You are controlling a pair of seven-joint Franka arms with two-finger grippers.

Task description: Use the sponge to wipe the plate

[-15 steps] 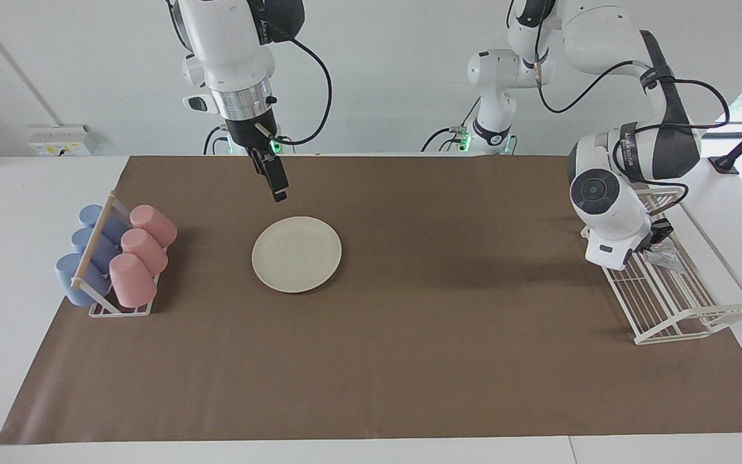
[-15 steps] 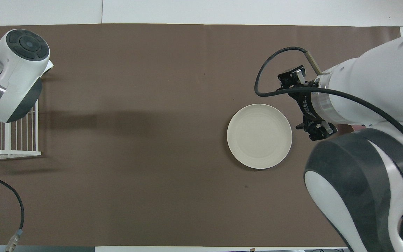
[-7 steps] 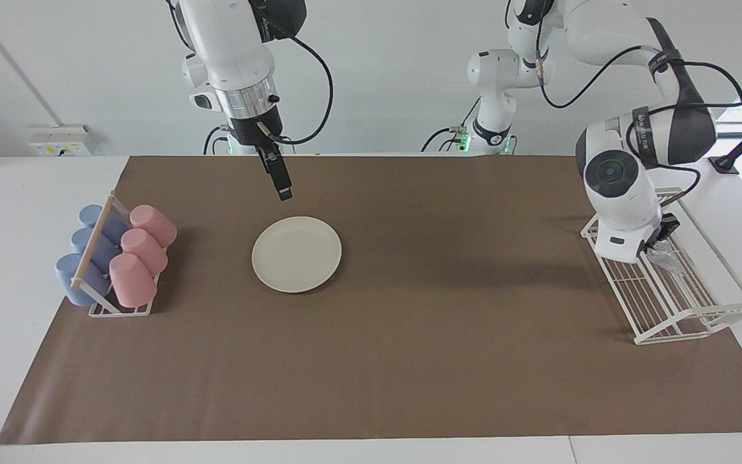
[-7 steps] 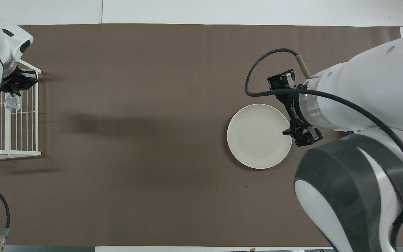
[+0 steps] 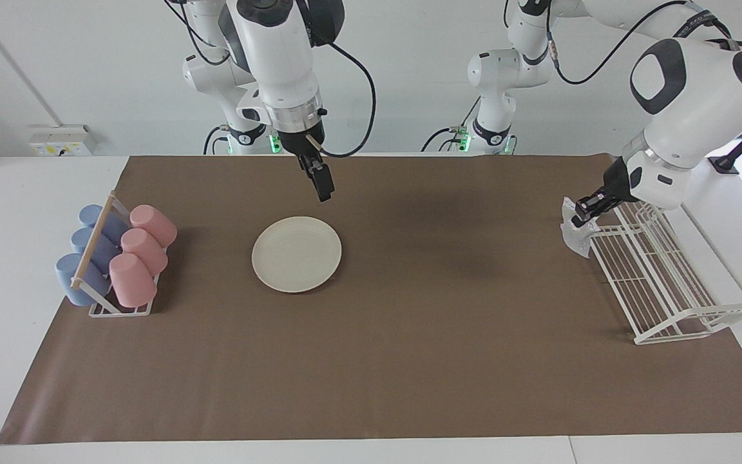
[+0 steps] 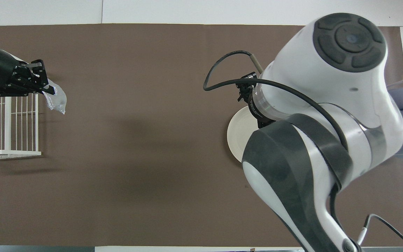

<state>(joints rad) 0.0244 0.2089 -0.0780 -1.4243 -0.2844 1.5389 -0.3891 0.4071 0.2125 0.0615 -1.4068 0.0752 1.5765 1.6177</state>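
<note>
Beside the wire rack's [image 5: 657,277] edge, the left gripper [image 5: 582,213] pinches the crinkly sponge [image 5: 574,233]; the right gripper [image 5: 324,185], open, hangs near the round plate [image 5: 296,253].

two high cameras, half a turn apart, on one brown-covered surface [image 5: 409,361]

the facing view looks from across the surface toward both robot bases, high and far enough to take in the whole mat. the overhead view sits above the robots' own end, aimed forward and steeply down, close enough that one arm fills much of it. both show the plate [image 5: 296,253] [image 6: 238,134], the white wire rack [image 5: 661,283] [image 6: 9,122] and the mat.
</note>
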